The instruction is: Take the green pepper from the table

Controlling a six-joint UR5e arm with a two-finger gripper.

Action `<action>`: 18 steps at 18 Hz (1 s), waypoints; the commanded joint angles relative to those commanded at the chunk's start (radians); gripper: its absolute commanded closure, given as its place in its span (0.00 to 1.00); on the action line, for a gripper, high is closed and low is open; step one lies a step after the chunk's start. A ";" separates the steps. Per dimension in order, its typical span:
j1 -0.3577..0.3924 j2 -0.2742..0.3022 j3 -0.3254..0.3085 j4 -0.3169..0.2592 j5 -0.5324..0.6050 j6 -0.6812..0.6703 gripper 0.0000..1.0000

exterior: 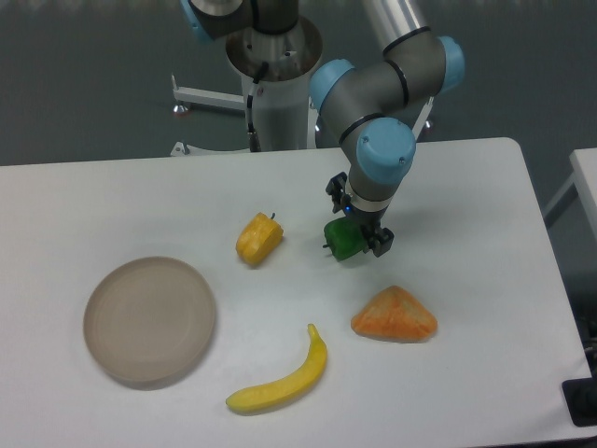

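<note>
The green pepper (pixel 341 240) is glossy and dark green, with its short stem pointing left. It sits below the fingers of my gripper (pixel 358 230) near the middle of the white table (pixel 466 187). The gripper points straight down and its jaws are open above the pepper. One black fingertip (pixel 381 243) shows at the pepper's right, while the other is in plain view at its upper left. The pepper is on the tabletop.
A yellow-orange pepper (pixel 258 239) lies left of the gripper. An orange wedge-shaped piece (pixel 395 316) lies in front of it, a banana (pixel 283 377) at front centre, and a round beige plate (pixel 149 320) at the left. The robot base (pixel 275 84) stands behind the table.
</note>
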 joint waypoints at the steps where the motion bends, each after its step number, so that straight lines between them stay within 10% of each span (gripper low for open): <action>1: 0.000 0.002 -0.006 0.000 0.000 0.000 0.00; 15: -0.002 0.000 -0.038 0.028 -0.026 -0.002 0.00; 18: -0.002 0.000 -0.037 0.029 -0.028 -0.002 0.25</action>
